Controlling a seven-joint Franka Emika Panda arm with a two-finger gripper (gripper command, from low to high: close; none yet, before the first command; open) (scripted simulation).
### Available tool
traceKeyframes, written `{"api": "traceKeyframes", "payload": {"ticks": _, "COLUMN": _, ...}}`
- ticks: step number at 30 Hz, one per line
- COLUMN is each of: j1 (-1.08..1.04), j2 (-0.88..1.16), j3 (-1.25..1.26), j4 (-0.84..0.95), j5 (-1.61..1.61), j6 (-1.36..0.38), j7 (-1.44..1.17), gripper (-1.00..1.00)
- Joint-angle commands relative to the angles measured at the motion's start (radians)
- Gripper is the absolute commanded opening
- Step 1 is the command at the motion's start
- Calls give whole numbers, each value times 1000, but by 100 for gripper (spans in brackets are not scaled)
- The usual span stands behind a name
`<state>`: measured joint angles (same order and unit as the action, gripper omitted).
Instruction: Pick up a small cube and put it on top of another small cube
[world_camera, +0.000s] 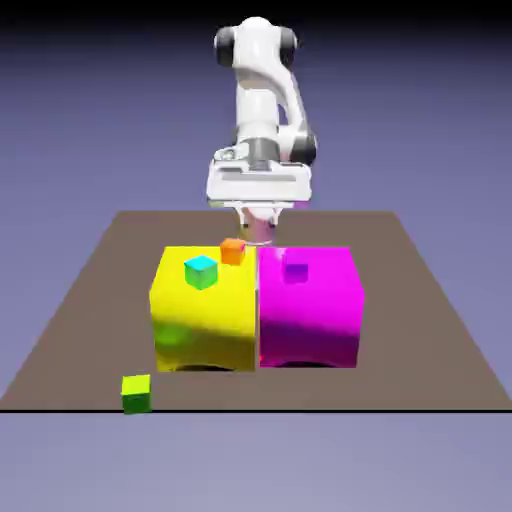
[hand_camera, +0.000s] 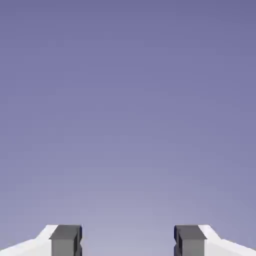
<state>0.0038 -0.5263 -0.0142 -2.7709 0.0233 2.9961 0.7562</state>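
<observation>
Backdrop: plain blue-violet; brown table (world_camera: 420, 300).
Gripper (hand_camera: 128, 241): jaws apart, empty.
Small cube (world_camera: 136, 393): near-left table edge.
Another small cube (world_camera: 201, 271): on yellow block (world_camera: 205, 320).
Risk: you could grab the orange cube (world_camera: 232, 251) instead.

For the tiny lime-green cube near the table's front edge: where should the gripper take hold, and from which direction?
Best taken from straight above, with the fingers closing on two opposite vertical sides. The lime-green cube sits flat on the table, apart from the big yellow block, so all its sides look free. The gripper is open and empty, its fingers wide apart.
</observation>
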Motion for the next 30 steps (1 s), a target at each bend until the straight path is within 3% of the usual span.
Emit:
{"api": "traceKeyframes", "payload": {"ticks": 1, "j1": -7, "j2": 36, "j3": -12, "j4": 32, "j5": 19, "j6": -34, "j7": 13, "gripper": 0}}
{"api": "traceKeyframes", "payload": {"ticks": 30, "j1": -203, "j2": 1087, "j3": -354, "j4": 973, "j5": 580, "j6": -1018, "j7": 378, "gripper": 0}}
